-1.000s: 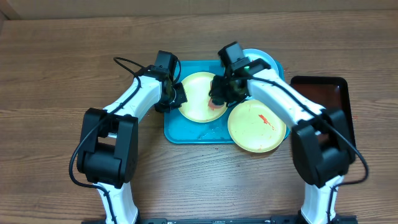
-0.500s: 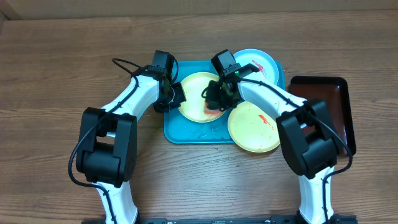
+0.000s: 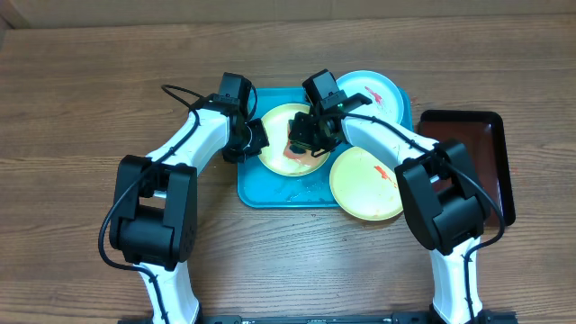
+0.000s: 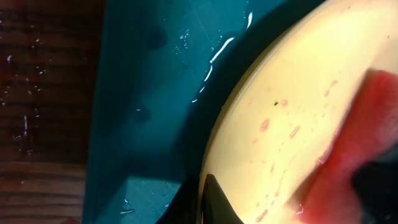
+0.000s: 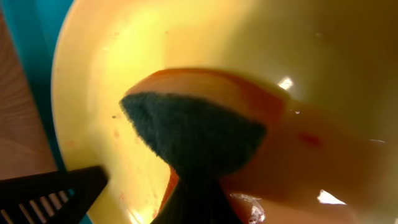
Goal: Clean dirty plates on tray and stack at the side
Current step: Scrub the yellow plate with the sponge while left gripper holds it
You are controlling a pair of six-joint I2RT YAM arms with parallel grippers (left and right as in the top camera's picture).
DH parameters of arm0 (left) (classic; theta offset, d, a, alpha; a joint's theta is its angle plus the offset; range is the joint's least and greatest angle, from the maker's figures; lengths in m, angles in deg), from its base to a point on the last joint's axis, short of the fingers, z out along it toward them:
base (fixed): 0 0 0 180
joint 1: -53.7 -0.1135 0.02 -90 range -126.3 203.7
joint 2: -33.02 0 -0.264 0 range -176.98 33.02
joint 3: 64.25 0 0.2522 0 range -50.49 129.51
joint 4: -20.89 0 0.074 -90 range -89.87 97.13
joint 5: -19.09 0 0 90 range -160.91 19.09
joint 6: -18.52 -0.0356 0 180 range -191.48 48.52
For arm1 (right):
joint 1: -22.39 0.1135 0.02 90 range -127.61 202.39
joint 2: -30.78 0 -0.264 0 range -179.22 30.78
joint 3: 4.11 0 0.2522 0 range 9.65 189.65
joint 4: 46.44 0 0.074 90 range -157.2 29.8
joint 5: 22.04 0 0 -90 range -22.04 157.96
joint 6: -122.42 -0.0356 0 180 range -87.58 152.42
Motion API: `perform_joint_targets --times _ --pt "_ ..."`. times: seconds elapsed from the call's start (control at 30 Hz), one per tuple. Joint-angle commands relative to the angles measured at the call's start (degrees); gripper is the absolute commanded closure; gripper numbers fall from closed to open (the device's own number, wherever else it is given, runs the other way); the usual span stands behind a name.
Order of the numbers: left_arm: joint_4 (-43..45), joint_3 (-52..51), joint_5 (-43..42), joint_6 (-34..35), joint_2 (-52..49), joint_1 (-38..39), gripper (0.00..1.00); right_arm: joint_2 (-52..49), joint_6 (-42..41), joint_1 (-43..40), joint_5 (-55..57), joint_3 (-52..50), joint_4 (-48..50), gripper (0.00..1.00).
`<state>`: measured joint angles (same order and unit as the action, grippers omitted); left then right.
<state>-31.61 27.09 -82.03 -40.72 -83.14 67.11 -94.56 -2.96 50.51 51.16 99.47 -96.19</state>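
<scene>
The pale yellow round plastic plate with a lime-green rim (image 3: 274,131) lies on the left half of the large teal-blue rectangular plastic tray (image 3: 270,191) on the brown wooden desk (image 3: 90,90). The right claw (image 3: 304,139) is directly over this plate and pinches an orange-red sponge with a dark green scrub face (image 5: 193,134). The sponge is pressed flat against the plate's wet inner surface. The left claw (image 3: 255,141) sits at the plate's left rim. Its wrist view shows a black fingertip (image 4: 214,202) touching that rim, but I cannot tell whether it is closed on it. Pinkish droplets speckle the plate near the sponge.

A second pale yellow plate (image 3: 360,193), with a red-orange smear, lies just right of the first and overhangs the tray's front right corner. A light blue-white round plate (image 3: 385,85) sits in the tray's far right corner. A smaller dark brown-red tray (image 3: 481,148) stands on the desk to the right.
</scene>
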Motion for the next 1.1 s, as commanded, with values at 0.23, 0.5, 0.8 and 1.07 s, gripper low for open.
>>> perform_joint_targets --times 0.23,0.5,0.8,1.07 --pt "0.07 -0.70 -0.55 -2.08 -2.03 0.11 0.96 -1.11 5.86 -1.81 12.26 9.38 -14.78 0.96" --pt "0.17 -0.70 -0.57 -2.49 -2.03 0.11 0.96 -3.34 5.38 2.10 7.72 8.66 -17.51 0.96" --pt "0.13 -0.70 -1.03 -2.49 -2.03 0.11 0.96 -5.53 0.63 6.32 -0.02 8.66 -10.01 0.96" --pt "0.07 -0.70 -1.01 -2.51 -2.03 0.11 0.96 -5.53 -5.99 4.17 3.41 8.66 0.55 0.96"
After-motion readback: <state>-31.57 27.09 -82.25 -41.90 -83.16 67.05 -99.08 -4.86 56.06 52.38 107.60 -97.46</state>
